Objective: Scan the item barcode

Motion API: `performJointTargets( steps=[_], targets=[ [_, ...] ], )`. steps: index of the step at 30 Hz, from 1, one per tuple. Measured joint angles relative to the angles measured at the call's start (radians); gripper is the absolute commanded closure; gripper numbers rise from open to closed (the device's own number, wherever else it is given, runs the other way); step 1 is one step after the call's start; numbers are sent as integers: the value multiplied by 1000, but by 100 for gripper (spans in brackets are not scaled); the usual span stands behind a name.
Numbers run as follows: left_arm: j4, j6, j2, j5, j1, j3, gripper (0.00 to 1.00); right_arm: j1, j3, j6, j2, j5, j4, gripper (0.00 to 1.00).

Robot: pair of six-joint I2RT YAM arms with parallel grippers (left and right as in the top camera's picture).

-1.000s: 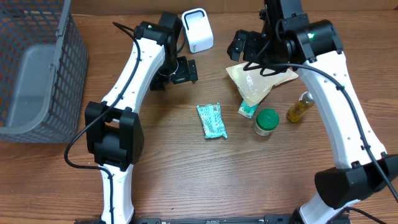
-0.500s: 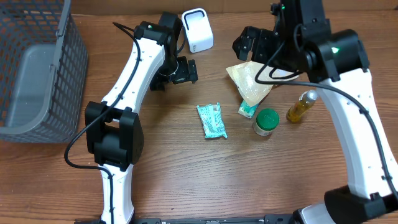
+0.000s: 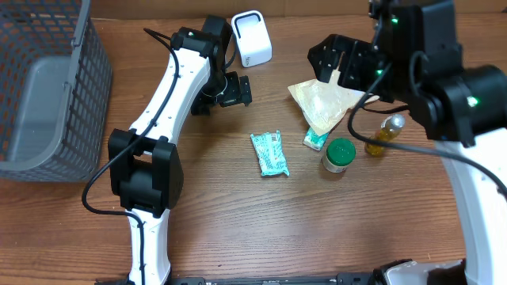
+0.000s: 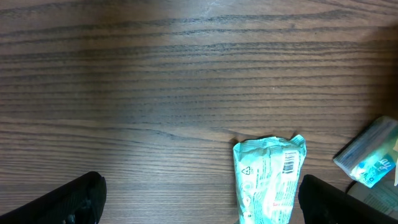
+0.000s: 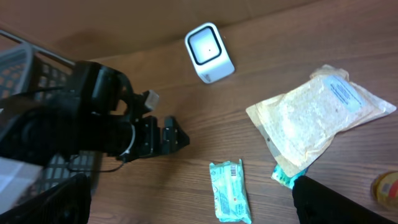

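Overhead first: the only thing that's changed in the last second is the right arm. It has swung up and off toward the far right corner, so the right gripper (image 3: 323, 63) now hangs wide open and empty over the far edge of the beige translucent plastic pouch (image 3: 329, 107). Nothing on the brown wooden table (image 3: 238, 229) has shifted with it. The left gripper (image 3: 244, 89) hasn't budged; it's also spread open with nothing in it, parked just beside the white boxy scanner (image 3: 252, 38). To me that reads as no item picked yet, so the scan hasn't really started. The teal crinkly plastic packet (image 3: 270, 153) is my best guess for the item. It lies flat near the left gripper's tips and well apart from the right gripper, on the far side of the pouch from it. Left wrist view: the fingers (image 4: 68, 199) sit wide apart in the bottom corners. The packet (image 4: 268, 177) lies between them, way over by the right-hand one, with its barcode (image 4: 288, 163) facing up. I can't tell if it touches that finger. Right wrist view: this gripper rides high, spread open. The packet (image 5: 231, 190) is well below it, roughly between the fingers (image 5: 336, 202), the scanner (image 5: 208, 53) lies farther ahead, and the pouch (image 5: 314, 121) is off toward the right-hand finger.
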Motion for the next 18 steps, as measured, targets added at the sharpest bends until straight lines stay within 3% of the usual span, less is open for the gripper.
performJointTargets(
  steps=[18],
  targets=[
    [0,0,0,0,0,0,1,-4,0,0,-280,0,-7,0]
  ],
)
